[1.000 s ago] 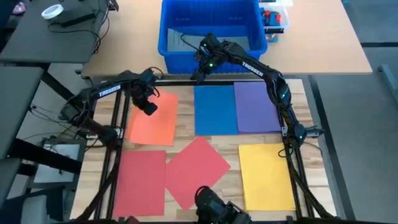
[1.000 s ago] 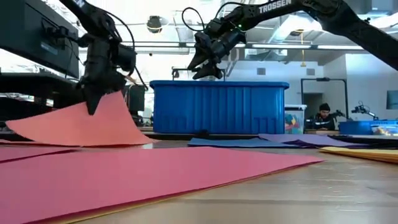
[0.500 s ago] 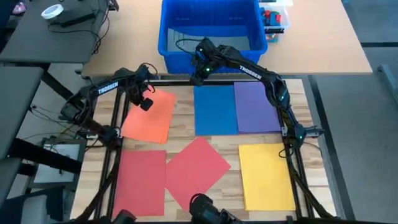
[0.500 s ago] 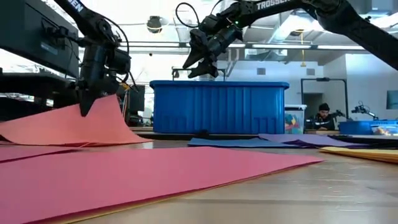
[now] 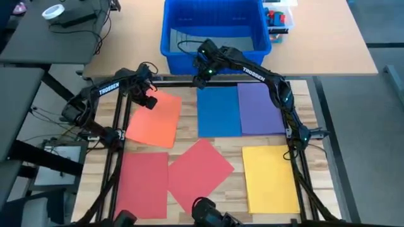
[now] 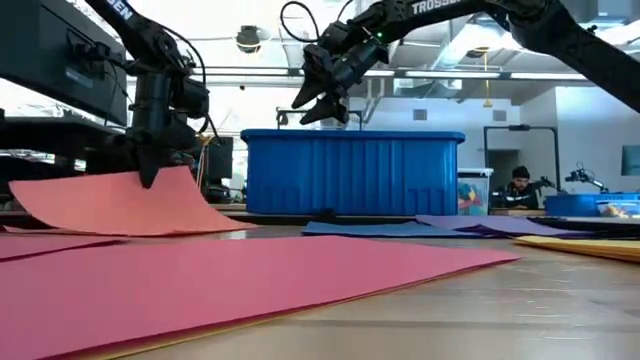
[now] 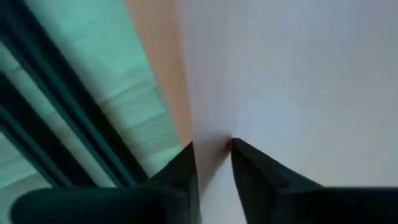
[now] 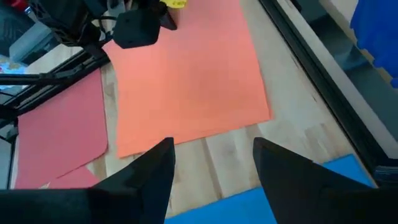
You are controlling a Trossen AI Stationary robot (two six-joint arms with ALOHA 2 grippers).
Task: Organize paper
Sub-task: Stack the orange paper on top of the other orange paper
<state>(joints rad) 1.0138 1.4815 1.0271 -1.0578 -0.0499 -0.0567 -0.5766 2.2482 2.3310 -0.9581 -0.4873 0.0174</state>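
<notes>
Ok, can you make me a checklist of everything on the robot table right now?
Surface: wooden table, mostly covered.
Job's things: orange sheet, far corner lifted; blue sheet and purple sheet side by side; two red sheets; yellow sheet.
Clutter: blue bin behind the table.
Grippers: left gripper shut on the orange sheet; right gripper open, empty, by the bin.
Cables: wires on both arms.
Surroundings: seated person far back.

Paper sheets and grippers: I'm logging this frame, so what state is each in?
Orange paper sheet: far corner pinched and lifted.
Left gripper: shut on the orange sheet.
Right gripper: open, empty, raised near the bin.
Blue paper sheet: flat.
Purple paper sheet: flat.
Blue plastic bin: open-topped.
</notes>
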